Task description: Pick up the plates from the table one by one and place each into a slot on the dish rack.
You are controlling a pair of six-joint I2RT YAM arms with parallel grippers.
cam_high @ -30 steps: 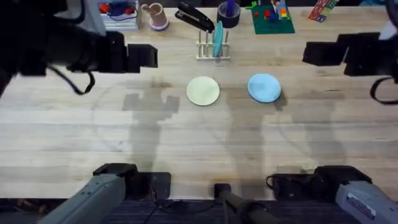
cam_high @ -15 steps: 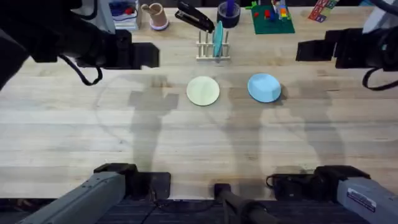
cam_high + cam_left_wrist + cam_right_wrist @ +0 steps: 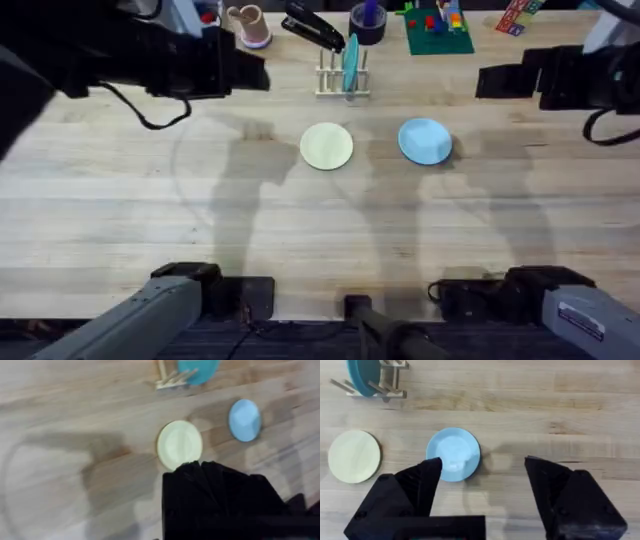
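two plates wait flat mid-table: cream-yellow plate point(image 3: 326, 146) and light blue plate point(image 3: 425, 141), just in front of the dish rack point(image 3: 342, 80) near the far edge, teal plate point(image 3: 351, 63) already slotted. left gripper point(image 3: 240, 72) has slid toward the rack, fingers shut. right gripper point(image 3: 482, 485) holds steady, spread wide over the blue plate.

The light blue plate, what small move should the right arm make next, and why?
Probably lower the right pincer toward the light blue plate. Its fingers stand open above the table, and the plate lies flat and free, while a teal plate already stands in the dish rack.
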